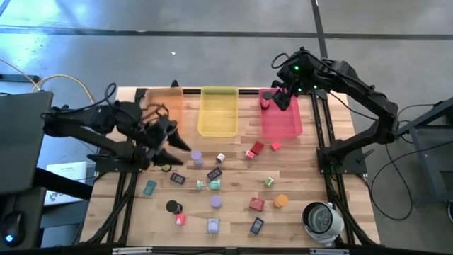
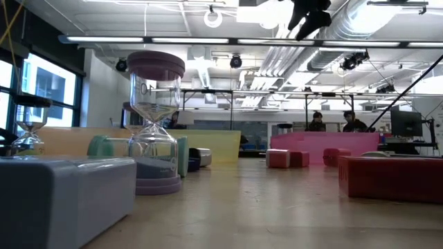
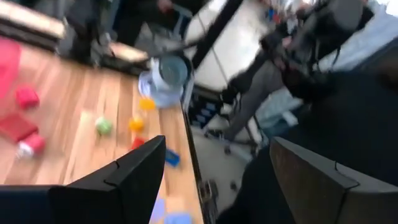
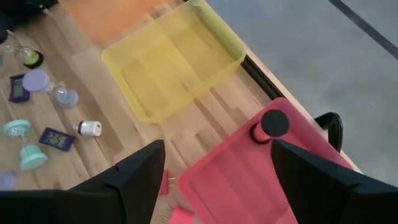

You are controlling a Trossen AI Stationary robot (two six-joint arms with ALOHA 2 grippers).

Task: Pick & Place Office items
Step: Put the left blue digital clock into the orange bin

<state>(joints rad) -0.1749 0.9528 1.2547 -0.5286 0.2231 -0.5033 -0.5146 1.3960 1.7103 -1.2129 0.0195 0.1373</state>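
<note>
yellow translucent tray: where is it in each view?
High: yellow translucent tray at the table's far edge, centre, between the orange tray and pink tray.
Low: the pale yellow wall mid-distance, left of the pink tray.
Left wrist: not in it.
Right wrist: upper middle.
Shared landmark: the pink tray beside it.

Right gripper (image 4: 217, 180): fingers apart, above pink tray (image 4: 249, 180)
Pink tray: holds a red hourglass (image 4: 268, 126)
Yellow tray (image 4: 174, 62): beside it on tabletop (image 4: 81, 93)

Two dark jointed arms, blk cables
</note>
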